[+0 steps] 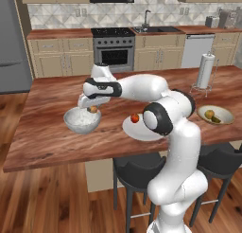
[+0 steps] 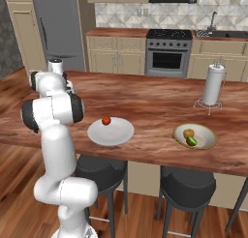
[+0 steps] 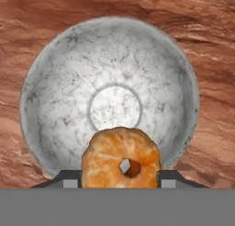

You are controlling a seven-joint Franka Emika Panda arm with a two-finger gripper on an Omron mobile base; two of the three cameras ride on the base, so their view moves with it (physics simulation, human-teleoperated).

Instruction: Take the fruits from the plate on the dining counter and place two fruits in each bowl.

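Above the speckled grey bowl (image 3: 110, 96), jaws pinch a dimpled orange fruit (image 3: 121, 157).

Glossy white rounded arm (image 1: 176, 147) with dark joint bands (2 black discs, possibly caps) at its bends.

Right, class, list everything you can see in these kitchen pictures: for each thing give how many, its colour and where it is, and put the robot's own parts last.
Orange fruit: one, orange, held in the claw above the grey bowl.
Grey bowl: one, speckled grey-white, nothing in it, on the dining counter left of the plate.
Plate: one, white, mid-counter.
Red fruit: one, red, on the plate.
Beige bowl: one, pale beige, right part of the counter.
Fruits in the beige bowl: two, yellow-green and bright green.
Paper towel holder: one, white roll, far right of the counter.
Stools: three, dark, under the counter.
Oven: one, steel, back wall.
Arm: one, white.
Claw: one, dark tips, shut on the orange fruit.
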